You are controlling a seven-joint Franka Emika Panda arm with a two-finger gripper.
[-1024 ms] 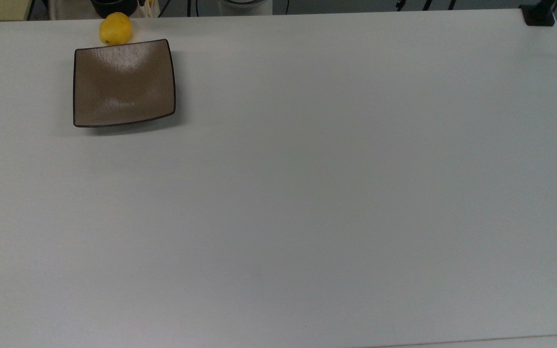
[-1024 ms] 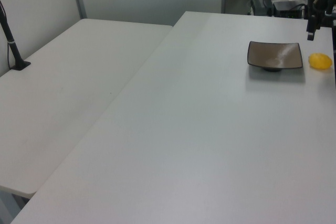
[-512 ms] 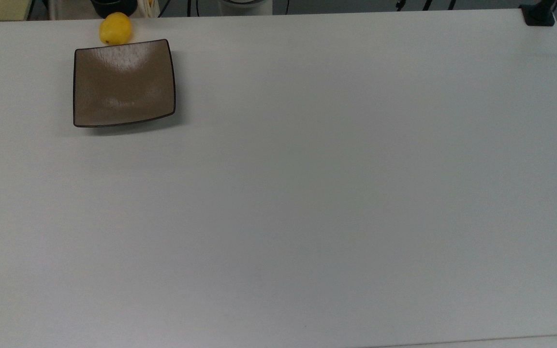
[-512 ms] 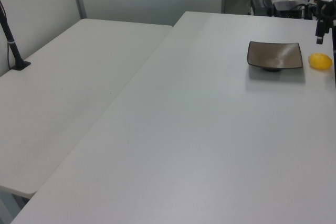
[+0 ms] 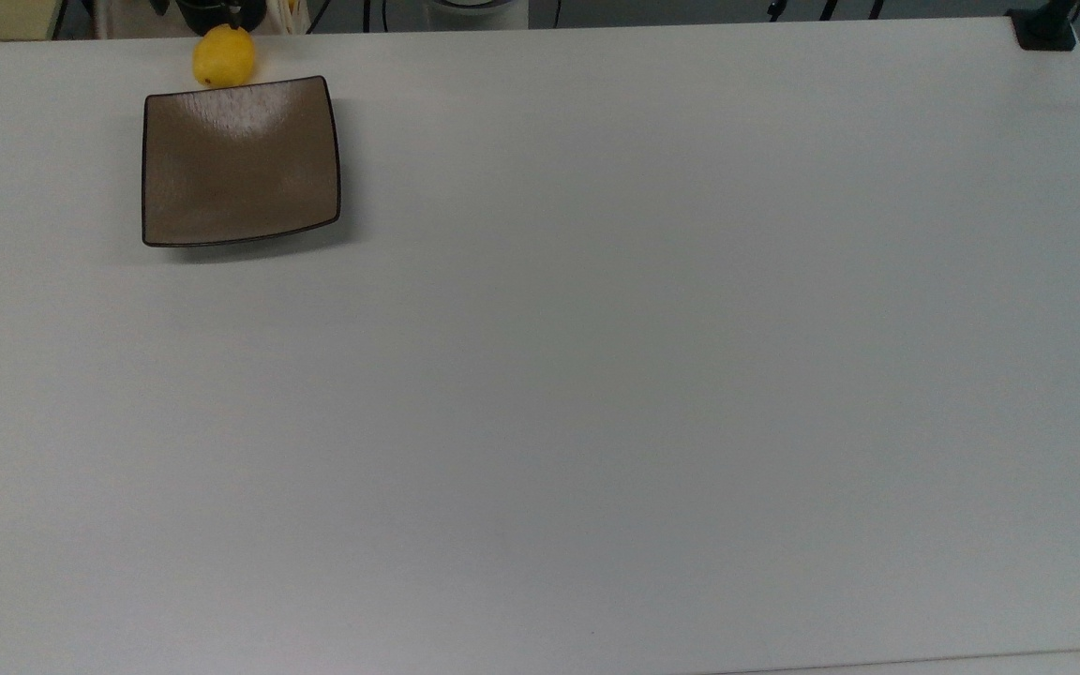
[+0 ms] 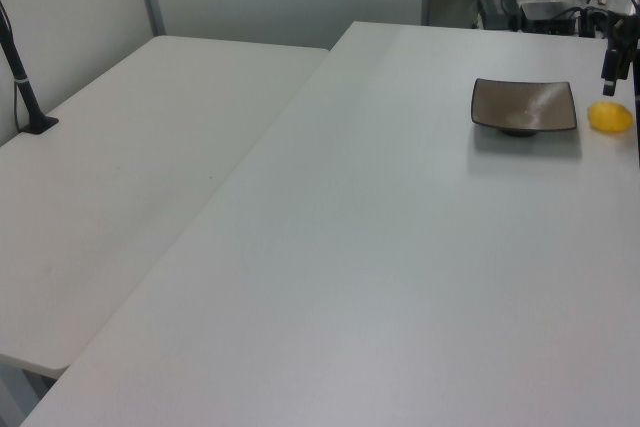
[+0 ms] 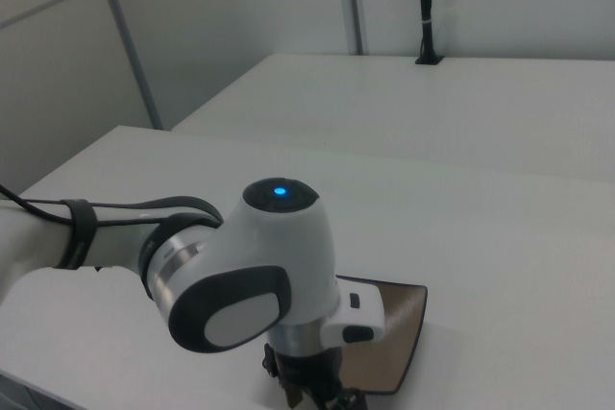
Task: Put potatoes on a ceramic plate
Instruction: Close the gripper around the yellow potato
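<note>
The yellow potato (image 5: pixel 223 56) lies on the white table at the top edge of the top view, just beyond the square brown ceramic plate (image 5: pixel 240 161), which holds nothing. In the left view the potato (image 6: pixel 610 117) sits to the right of the plate (image 6: pixel 524 107), a small gap between them. My gripper (image 6: pixel 609 77) hangs just above the potato at the left view's right edge. In the right view my arm's white wrist (image 7: pixel 259 280) points down in front of the plate (image 7: pixel 396 328) and hides the potato.
A second white table (image 6: pixel 130 157) adjoins on the left view's left, with a black post (image 6: pixel 20 82) clamped to it. A black clamp (image 5: pixel 1044 28) sits at the top view's top right corner. Dark equipment and cables (image 6: pixel 540 2) stand beyond the table's far end.
In the left view my gripper has moved right and down, closing in over the potato. The potato and the plate have stayed where they were.
</note>
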